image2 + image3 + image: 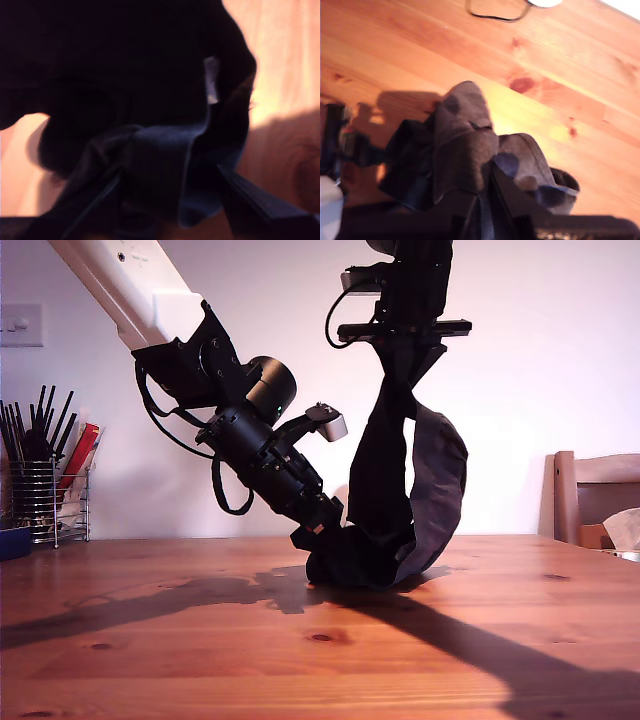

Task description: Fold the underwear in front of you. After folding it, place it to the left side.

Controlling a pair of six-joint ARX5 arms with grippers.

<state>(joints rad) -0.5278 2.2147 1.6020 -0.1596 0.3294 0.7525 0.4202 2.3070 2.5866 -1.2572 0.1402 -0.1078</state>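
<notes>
Our second pincer [405,348] hangs high, clamped on the top of the underwear [395,490], so the garment's long axis runs nearly straight down to the surface [320,640]. Our first pincer [318,530], low and angled in from the exterior view's left, grips the bottom bunch resting there. The fold likely turns on lowering the top over it.

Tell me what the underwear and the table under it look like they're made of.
The underwear looks like soft, matte knit fabric, black to dark grey: it hangs limp, drapes and bunches into folds where it meets the table. The table looks like pine or similar wood, with visible grain, dark knots and plank seams; its slight sheen suggests a varnish or oil finish, though I can't say which.
</notes>
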